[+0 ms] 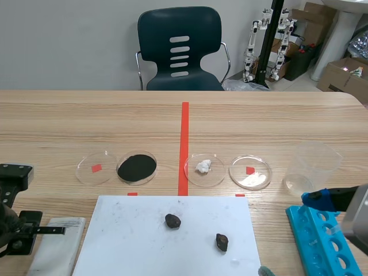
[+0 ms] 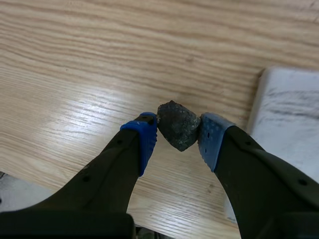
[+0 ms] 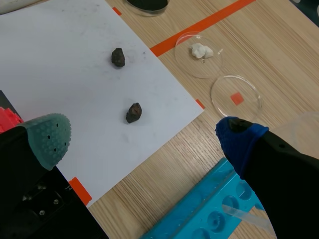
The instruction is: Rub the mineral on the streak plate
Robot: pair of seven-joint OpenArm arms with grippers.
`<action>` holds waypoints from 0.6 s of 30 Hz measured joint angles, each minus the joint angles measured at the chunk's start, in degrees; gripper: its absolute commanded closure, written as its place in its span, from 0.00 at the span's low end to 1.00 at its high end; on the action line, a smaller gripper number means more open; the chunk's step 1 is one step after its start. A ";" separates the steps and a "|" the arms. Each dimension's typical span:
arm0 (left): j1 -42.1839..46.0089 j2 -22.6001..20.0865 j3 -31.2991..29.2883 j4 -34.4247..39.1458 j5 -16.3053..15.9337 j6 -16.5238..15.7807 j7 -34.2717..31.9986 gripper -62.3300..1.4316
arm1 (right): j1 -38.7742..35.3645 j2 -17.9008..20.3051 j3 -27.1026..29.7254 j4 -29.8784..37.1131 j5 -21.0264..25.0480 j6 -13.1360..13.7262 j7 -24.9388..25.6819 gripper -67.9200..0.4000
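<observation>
Left end effector is clamped tight on the dark mineral chunk, which is pinched between both blue pads over the wooden counter. The white streak plate lies just beside one finger. Right end effector hangs wide open, holding nothing, above the white paper sheet. The near rock lies just ahead of it, the far rock beyond, and the blue tube rack is by its blue-padded finger.

The left gripper is kept low, and a dark rock is clamped between its fingertips, pressed from both sides by the blue pads. The right gripper is held spread wide, its fingers set far apart.
</observation>
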 measured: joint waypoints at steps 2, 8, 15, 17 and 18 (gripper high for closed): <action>1.62 -1.11 0.00 0.85 -2.10 0.20 -2.29 0.82 | 0.00 0.00 0.00 0.00 0.00 0.00 0.02 0.10; 8.00 -3.61 -0.83 7.80 -5.68 0.35 -10.10 0.82 | 0.00 0.00 0.00 0.00 0.00 0.02 0.00 0.10; 17.31 -4.48 -4.85 18.38 -6.75 0.28 -18.38 0.82 | 0.00 0.00 0.00 0.00 0.00 0.00 0.00 0.10; 20.44 -4.50 -5.20 21.42 -6.75 -0.92 -22.12 0.82 | 0.00 0.00 0.00 0.00 0.00 0.00 0.00 0.10; 21.97 -4.48 -5.20 22.95 -6.75 -1.86 -23.93 0.82 | 0.00 0.00 0.00 0.00 0.00 0.00 0.00 0.10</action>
